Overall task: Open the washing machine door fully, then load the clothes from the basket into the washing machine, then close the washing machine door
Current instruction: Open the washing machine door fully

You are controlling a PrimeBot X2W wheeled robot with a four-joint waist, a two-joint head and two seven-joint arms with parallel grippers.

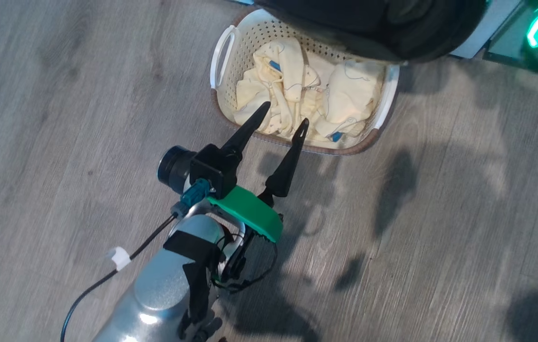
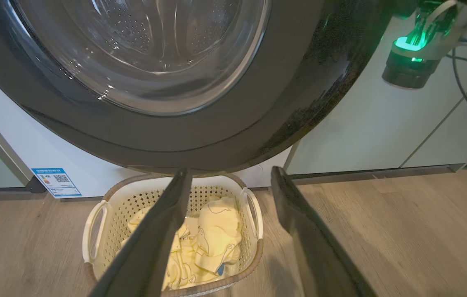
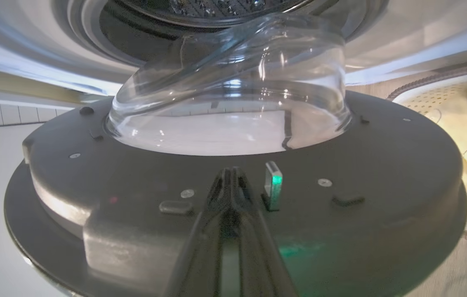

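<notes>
The cream basket (image 1: 224, 52) stands on the floor with pale yellow clothes (image 1: 297, 90) in it. My left gripper (image 1: 283, 116) is open and empty, its fingertips just over the basket's near rim. The washing machine door (image 1: 369, 23) hangs above the basket's far side. From the left wrist, the door's black rim (image 2: 217, 136) and glass sit above the basket (image 2: 105, 206) and clothes (image 2: 217, 231), with my left gripper (image 2: 230, 173) open before them. My right gripper (image 3: 231, 171) is shut, its tip at the door's inner face (image 3: 382, 165), beside the latch (image 3: 272, 185), below the glass bowl (image 3: 233, 82).
The washing machine's white front (image 2: 31, 144) carries a blue sticker (image 2: 56, 181). Pale green cabinet panels (image 2: 382, 123) stand to the right of it. My right wrist with its green light (image 2: 411, 57) is beyond the door's edge. Grey wood floor (image 1: 440, 237) surrounds the basket.
</notes>
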